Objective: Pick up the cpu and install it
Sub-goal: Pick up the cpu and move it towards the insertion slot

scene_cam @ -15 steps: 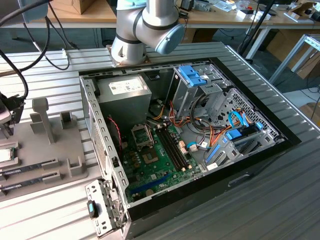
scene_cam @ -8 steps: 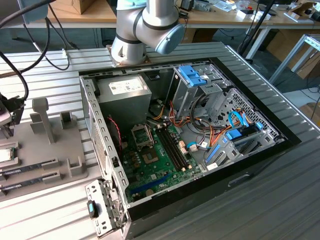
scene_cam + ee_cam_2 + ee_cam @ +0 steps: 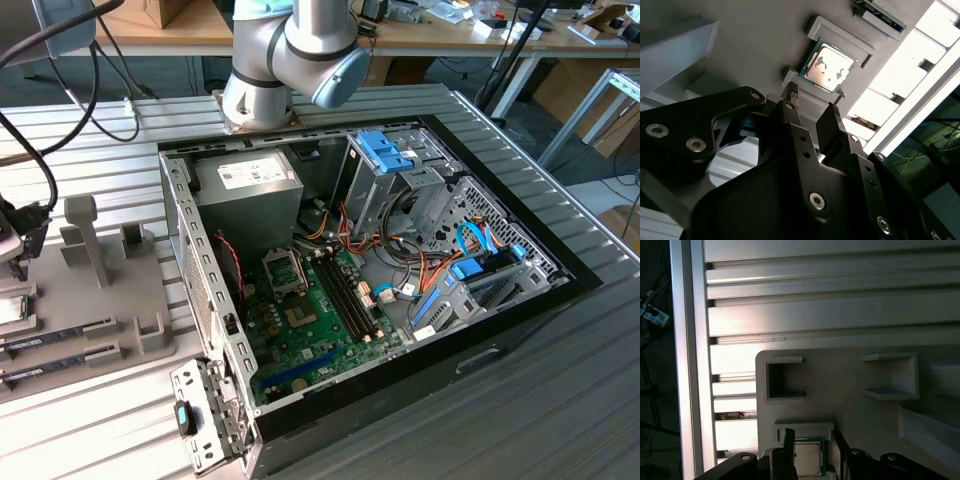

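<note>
your cpu is a small flat square with a dull silver top, patchy with glare in the second wrist view, and a thin green rim. it lies flat in a shallow square pocket of the matte grey moulded holder. in the first wrist view the cpu sits between the two black fingers, so the jaws are spread, one finger on each side of the chip; you cannot tell whether the tips touch it. the fingers are dark, angular and studded with bolts. the first wrist view also gives you the holder's other box-shaped pockets and the ribbed, bright aluminium surface under it. the second wrist view shows a memory stick just past the cpu's pocket. in the exterior view the holder lies towards the exterior view's left, beside the open computer case with its green motherboard, metal socket frame and grey power-supply box, while the arm stands behind the case.
</note>
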`<state>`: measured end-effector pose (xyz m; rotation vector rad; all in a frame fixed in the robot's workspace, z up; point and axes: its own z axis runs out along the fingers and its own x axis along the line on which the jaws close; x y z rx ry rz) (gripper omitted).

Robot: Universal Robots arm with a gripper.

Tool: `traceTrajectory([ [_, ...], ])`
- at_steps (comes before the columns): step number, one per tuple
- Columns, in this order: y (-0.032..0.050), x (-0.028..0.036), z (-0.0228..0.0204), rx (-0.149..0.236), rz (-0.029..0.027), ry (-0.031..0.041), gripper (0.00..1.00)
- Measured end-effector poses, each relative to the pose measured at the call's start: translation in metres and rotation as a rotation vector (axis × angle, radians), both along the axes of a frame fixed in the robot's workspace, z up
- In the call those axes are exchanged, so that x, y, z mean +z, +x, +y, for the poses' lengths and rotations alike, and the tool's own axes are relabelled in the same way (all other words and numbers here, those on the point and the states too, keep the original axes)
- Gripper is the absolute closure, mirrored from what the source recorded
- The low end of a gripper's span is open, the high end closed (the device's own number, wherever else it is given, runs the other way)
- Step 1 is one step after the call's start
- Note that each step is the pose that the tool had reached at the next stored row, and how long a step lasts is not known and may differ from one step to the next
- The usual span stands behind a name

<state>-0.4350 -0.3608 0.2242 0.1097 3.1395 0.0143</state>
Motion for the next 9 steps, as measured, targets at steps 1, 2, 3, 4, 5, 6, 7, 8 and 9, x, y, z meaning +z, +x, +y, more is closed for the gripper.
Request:
traceTrajectory([
  [1, -0.0006, -0.0006, -0.0032, 0.000, -0.0001, 0.0000, 0.58],
  [2, -0.0011, -0.0012, -0.0062, 0.001, -0.0001, 0.0000, 0.58],
  [3, -0.0014, -0.0015, -0.0085, 0.001, 0.0000, -0.0001, 0.58],
  [4, -0.0016, -0.0019, -0.0106, 0.001, -0.0001, 0.0000, 0.58],
  [5, -0.0017, -0.0021, -0.0123, 0.003, 0.0000, -0.0001, 0.58],
  [6, -0.0017, -0.0024, -0.0139, 0.006, 0.0001, -0.0001, 0.58],
  [7, -0.0017, -0.0027, -0.0147, 0.011, -0.0001, -0.0001, 0.58],
  [8, -0.0018, -0.0031, -0.0155, 0.019, -0.0001, -0.0001, 0.58],
  [9, -0.0018, -0.0034, -0.0158, 0.027, -0.0002, -0.0002, 0.58],
])
